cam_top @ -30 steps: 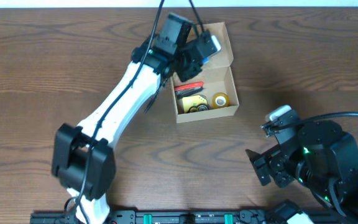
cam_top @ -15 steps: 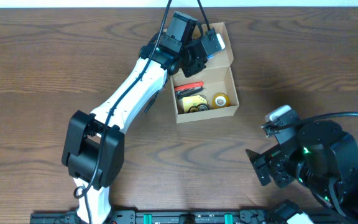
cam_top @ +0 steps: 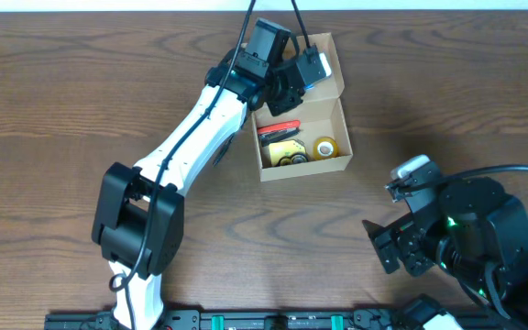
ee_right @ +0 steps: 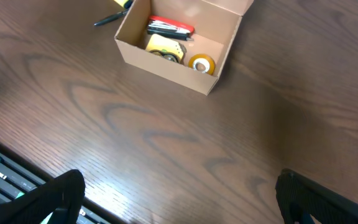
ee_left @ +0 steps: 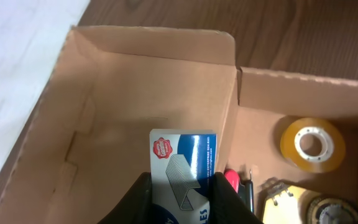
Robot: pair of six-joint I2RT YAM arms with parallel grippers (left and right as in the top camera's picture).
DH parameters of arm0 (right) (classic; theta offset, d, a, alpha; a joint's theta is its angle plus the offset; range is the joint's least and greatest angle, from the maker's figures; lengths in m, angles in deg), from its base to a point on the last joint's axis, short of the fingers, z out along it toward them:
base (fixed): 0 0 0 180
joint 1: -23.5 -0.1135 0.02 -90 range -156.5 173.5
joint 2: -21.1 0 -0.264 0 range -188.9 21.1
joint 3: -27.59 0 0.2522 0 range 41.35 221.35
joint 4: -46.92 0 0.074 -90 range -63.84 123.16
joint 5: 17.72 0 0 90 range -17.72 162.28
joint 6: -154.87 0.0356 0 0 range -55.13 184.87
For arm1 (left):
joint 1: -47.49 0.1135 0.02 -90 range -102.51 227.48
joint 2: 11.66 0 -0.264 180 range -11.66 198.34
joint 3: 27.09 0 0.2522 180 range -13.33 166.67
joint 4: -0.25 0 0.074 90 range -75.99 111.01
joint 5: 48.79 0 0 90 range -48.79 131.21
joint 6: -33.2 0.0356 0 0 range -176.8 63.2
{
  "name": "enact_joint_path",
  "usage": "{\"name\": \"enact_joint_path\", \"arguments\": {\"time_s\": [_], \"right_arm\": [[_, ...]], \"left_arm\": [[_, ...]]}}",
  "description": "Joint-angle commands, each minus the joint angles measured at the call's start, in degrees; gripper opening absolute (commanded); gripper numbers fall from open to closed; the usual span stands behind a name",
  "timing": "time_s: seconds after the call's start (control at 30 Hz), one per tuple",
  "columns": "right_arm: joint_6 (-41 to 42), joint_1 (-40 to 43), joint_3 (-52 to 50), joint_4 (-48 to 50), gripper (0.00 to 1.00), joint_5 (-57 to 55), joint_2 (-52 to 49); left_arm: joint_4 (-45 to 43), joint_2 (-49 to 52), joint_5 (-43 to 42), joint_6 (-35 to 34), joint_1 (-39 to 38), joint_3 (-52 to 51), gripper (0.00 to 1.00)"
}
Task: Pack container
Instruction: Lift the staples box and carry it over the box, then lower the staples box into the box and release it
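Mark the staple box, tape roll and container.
staple box (ee_left: 184, 163), left wrist view, its printed front face.
tape roll (ee_left: 333, 148), left wrist view, yellow ring's right side.
container (ee_left: 135, 87), left wrist view, inside of open lid.

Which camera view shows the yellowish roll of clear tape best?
The left wrist view: the yellowish roll of clear tape lies close and large in the tan cardboard box, core hole plain. The overhead and right wrist views show it whole, but only as a small ring.
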Motion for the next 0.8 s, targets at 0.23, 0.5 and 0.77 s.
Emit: {"name": "enact_joint_path", "arguments": {"time_s": [0.23,0.5,0.77], "right_arm": [[0.79,0.96,0.02,0.00,0.99,-0.63,0.11],[0.81,0.96,0.02,0.00,0.99,-0.63,0.11],[0.81,0.96,0.02,0.00,0.99,-0.63,0.11]], "left_arm": [[5.03,2.23,-8.35,12.85,-3.87,1.29,0.06],[5.79,4.07,-8.35,13.20,-5.22,1.25,0.06],[0.44,8.61,-8.31,10.43,-5.31,1.25,0.06]]}}
